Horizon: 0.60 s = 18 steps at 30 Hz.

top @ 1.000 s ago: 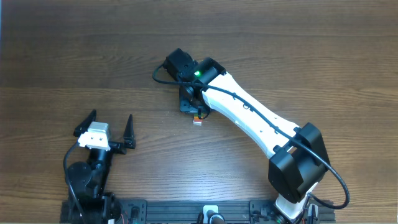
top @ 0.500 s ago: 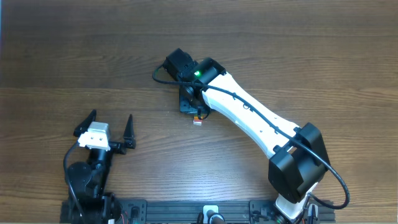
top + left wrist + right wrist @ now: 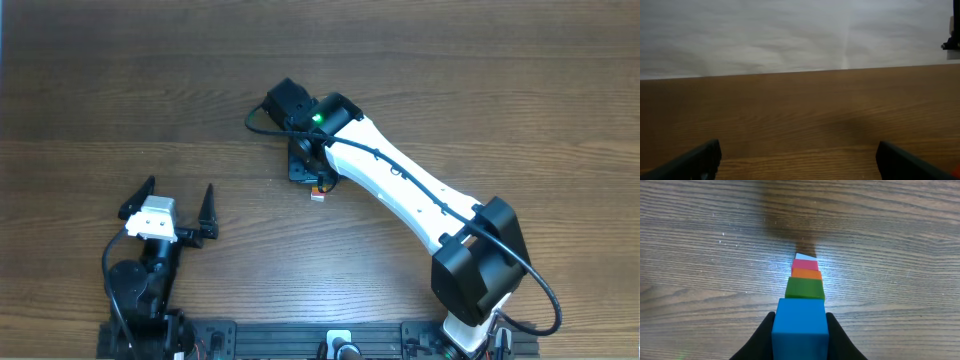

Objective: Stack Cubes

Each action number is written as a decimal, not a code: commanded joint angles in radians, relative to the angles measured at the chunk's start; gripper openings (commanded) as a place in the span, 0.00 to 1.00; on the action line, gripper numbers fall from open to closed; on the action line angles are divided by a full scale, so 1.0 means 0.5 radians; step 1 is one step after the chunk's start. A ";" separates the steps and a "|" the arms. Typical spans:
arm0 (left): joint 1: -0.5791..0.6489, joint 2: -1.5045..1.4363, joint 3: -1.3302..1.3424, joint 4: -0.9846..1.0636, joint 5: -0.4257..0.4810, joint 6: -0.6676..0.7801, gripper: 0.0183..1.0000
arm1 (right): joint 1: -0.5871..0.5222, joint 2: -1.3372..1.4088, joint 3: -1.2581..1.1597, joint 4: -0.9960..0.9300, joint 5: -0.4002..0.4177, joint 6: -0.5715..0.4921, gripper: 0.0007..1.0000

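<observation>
A stack of cubes stands on the wooden table (image 3: 700, 240): white (image 3: 805, 257) at the bottom, then pink (image 3: 805, 264), orange (image 3: 806, 273) and green (image 3: 805, 288). A blue cube (image 3: 800, 325) sits on top of the green one, slightly nearer the camera. My right gripper (image 3: 800, 336) is shut on the blue cube, one black finger pressed against each side. In the top view the right gripper (image 3: 305, 165) hangs over the table's middle, hiding most of the stack (image 3: 317, 194). My left gripper (image 3: 170, 203) rests open near its base, holding nothing, fingers (image 3: 695, 160) wide apart.
Bare wooden table (image 3: 480, 100) surrounds the stack on all sides. The right arm's white link (image 3: 400, 185) slants from its base at the bottom right up to the middle. A pale wall (image 3: 790, 35) stands beyond the table's far edge.
</observation>
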 commanded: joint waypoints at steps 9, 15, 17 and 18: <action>0.014 -0.010 -0.011 0.002 0.018 0.029 1.00 | 0.014 0.058 0.024 -0.007 -0.027 -0.009 0.01; 0.014 -0.010 -0.011 0.002 0.018 0.029 1.00 | 0.013 0.094 0.024 -0.010 -0.034 -0.009 0.01; 0.014 -0.010 -0.011 0.002 0.018 0.029 1.00 | 0.013 0.097 0.024 -0.008 -0.034 -0.009 0.01; 0.014 -0.010 -0.011 0.002 0.018 0.029 1.00 | 0.013 0.097 0.024 -0.008 -0.034 -0.009 0.01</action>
